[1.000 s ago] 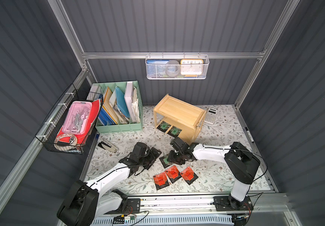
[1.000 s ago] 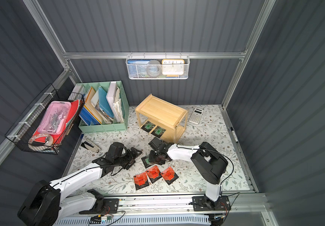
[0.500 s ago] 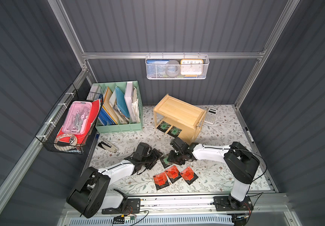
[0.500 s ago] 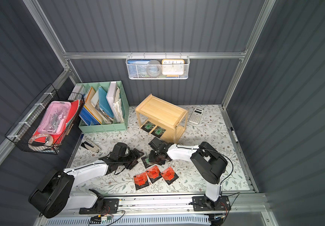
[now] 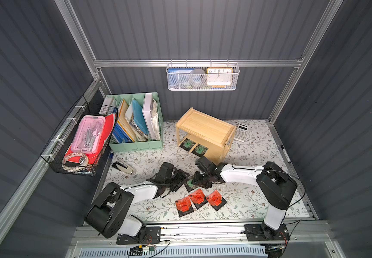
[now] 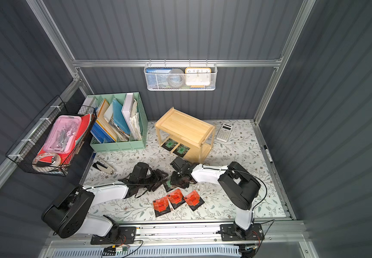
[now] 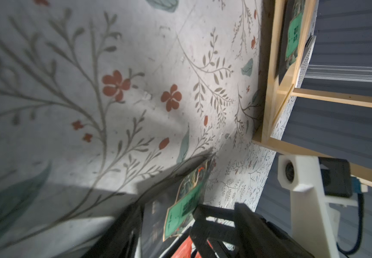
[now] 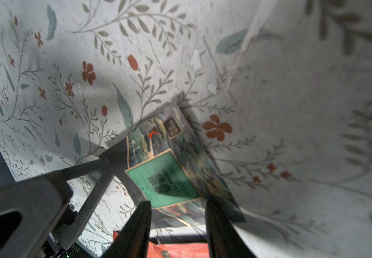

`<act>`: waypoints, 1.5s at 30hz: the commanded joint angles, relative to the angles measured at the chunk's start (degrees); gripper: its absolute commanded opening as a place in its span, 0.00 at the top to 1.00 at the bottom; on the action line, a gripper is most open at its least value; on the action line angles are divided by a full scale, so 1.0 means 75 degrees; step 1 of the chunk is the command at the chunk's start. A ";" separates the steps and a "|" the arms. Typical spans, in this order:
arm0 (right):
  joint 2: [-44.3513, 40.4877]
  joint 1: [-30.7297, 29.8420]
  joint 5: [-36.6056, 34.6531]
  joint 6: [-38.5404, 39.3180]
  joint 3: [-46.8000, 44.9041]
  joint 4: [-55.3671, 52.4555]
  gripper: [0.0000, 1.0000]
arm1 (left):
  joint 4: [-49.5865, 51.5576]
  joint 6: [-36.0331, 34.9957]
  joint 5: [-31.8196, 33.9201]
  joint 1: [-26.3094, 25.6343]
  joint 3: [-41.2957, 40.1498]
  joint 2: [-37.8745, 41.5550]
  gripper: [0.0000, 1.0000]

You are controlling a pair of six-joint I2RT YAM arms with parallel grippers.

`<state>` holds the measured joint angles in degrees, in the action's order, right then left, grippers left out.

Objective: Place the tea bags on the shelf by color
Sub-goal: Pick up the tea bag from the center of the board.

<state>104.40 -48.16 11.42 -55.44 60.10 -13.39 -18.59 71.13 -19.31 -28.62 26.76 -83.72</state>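
**At frame centre, a green tea bag sits between two end effectors**

Nearest the camera, low in both top views, three red tea bags lie flat and close together in a row on the flowered tabletop.

Just above them in the frame, at centre, the green tea bag lies on the tabletop.

The left end effector reaches in from the left of the frame. Its jaws are apart with the bag between them. In the right wrist view one of its fingers touches a corner of the bag.

The right end effector comes in from the right. Its jaws are also apart, with the tips over the bag's near edge. Whether they press on it I cannot tell.

Farther back, up and right of centre, the shelf stands at an angle. Two more green tea bags lie side by side on its lower tier.

Beyond the shelf a calculator lies by the back wall. The mint organizer stands at upper left.
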 commanded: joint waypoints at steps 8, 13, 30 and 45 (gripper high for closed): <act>0.0270 0.0070 0.0092 0.0090 -0.0114 -0.0360 0.55 | -0.0252 0.0222 0.0039 -0.0227 -0.0163 -0.0252 0.35; 0.0264 0.0093 0.0116 0.0083 -0.0134 -0.0330 0.55 | -0.0523 0.0266 0.0026 -0.0318 -0.0229 -0.0288 0.39; 0.0260 0.0140 0.0166 0.0131 -0.0173 -0.0365 0.55 | -0.0417 0.0151 0.0231 -0.0402 -0.0188 -0.0134 0.70; 0.0021 0.0143 0.0200 0.0256 -0.0249 -0.0208 0.54 | -0.0030 -0.0052 0.0304 -0.0414 -0.0072 0.0002 1.00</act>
<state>104.47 -47.27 13.32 -54.52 59.92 -13.30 -20.86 71.92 -17.61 -31.48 25.74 -85.32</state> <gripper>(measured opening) 0.459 0.041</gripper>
